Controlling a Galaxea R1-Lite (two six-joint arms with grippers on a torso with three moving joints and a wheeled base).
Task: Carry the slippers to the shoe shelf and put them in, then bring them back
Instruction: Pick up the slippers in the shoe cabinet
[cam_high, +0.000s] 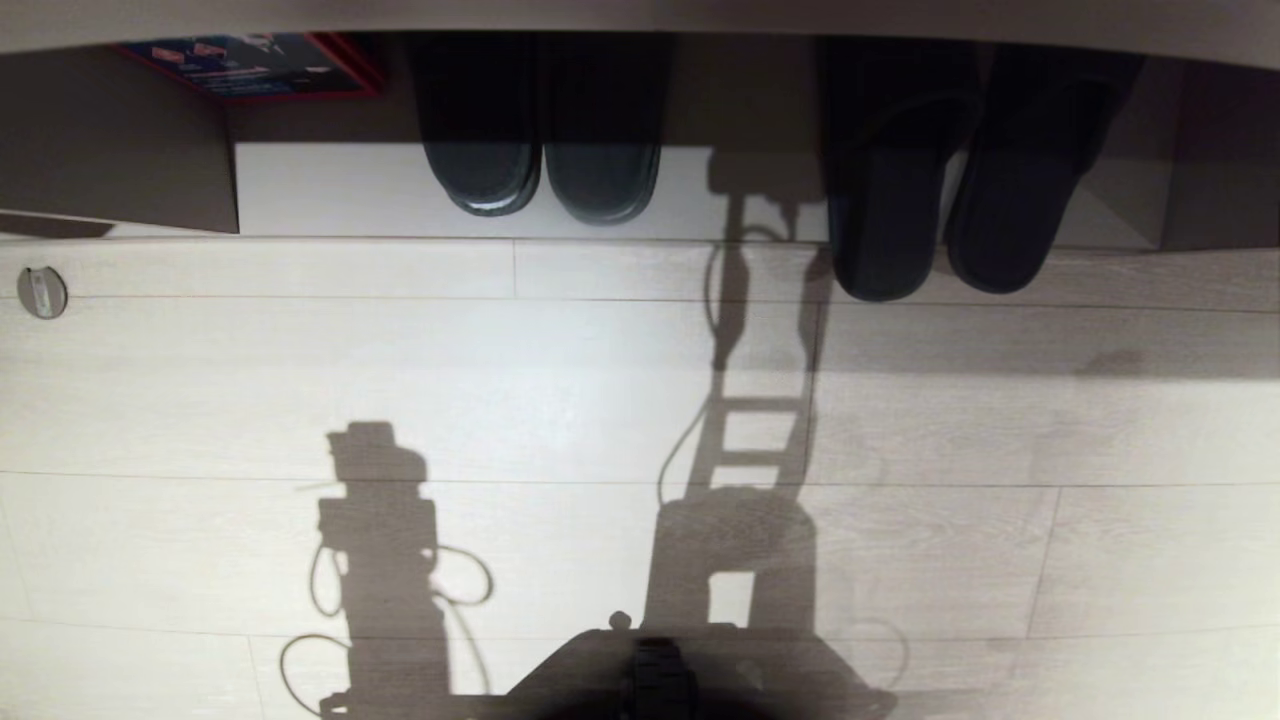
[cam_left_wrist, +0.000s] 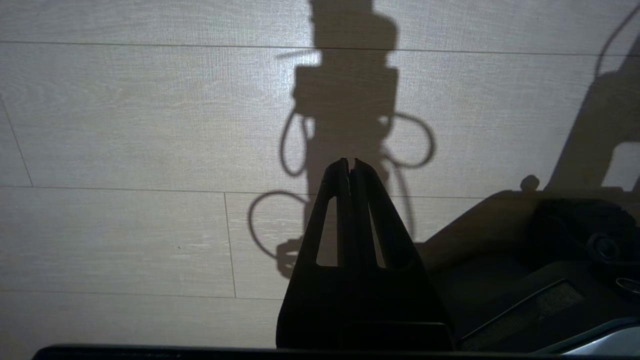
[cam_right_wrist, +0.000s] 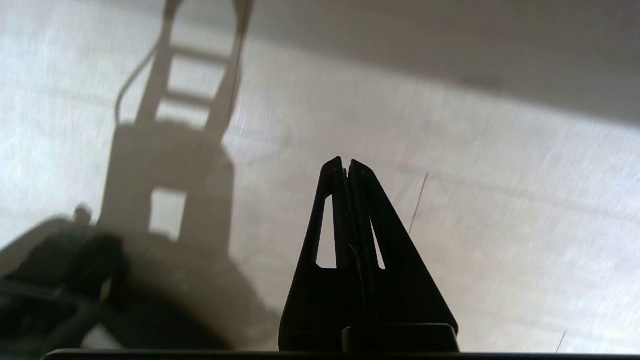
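The slippers sit toes-in in the shoe shelf, heels jutting onto the floor, nearer the right gripper. Both jaws are closed and empty; left gripper hangs over floorboards.

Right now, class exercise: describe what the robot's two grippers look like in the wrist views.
The left gripper and right gripper look alike: black, two long fingers tapering to a narrow tip, each finger with a slim triangular cut-out. No markings or cables show on either.

Floor open — shelf mouth blocked by slippers, grey-tipped pair.
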